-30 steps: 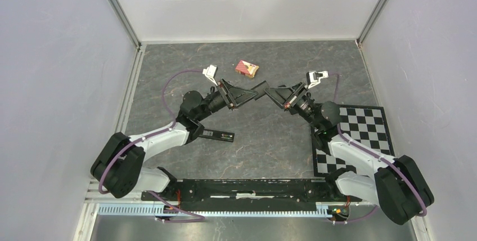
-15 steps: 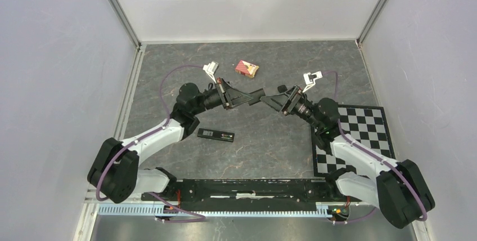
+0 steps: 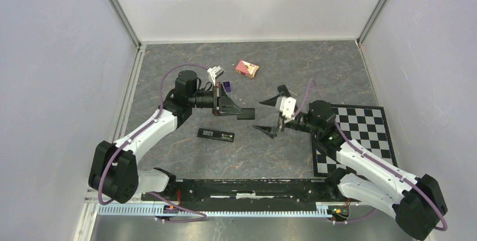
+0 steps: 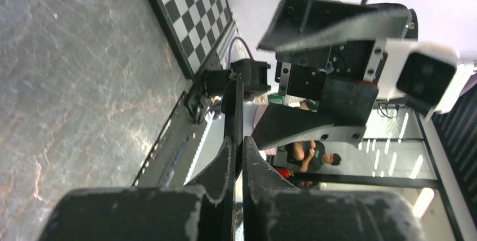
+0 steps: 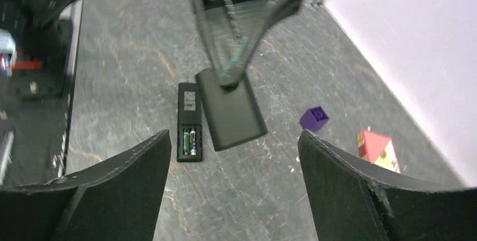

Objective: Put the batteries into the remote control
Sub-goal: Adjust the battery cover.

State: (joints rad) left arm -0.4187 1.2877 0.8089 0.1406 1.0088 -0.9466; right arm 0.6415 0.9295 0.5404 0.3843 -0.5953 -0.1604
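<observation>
The black remote control lies flat on the grey table with its back compartment uncovered. The batteries, one green and one blue, lie side by side inside it. My left gripper is shut on one end of a flat black cover plate, held in the air just beyond the remote; the left wrist view shows the plate edge-on. My right gripper stands wide open facing the plate's free end, apart from it, with nothing between its fingers.
A small purple cube sits behind the left gripper. A red-and-white box lies farther back. A checkerboard mat covers the right side, and enclosure walls surround the table.
Both grippers were together at the cover plate earlier. The right gripper has opened, let go and drawn back. The left gripper has shut on the plate and carried it nearer the remote.
</observation>
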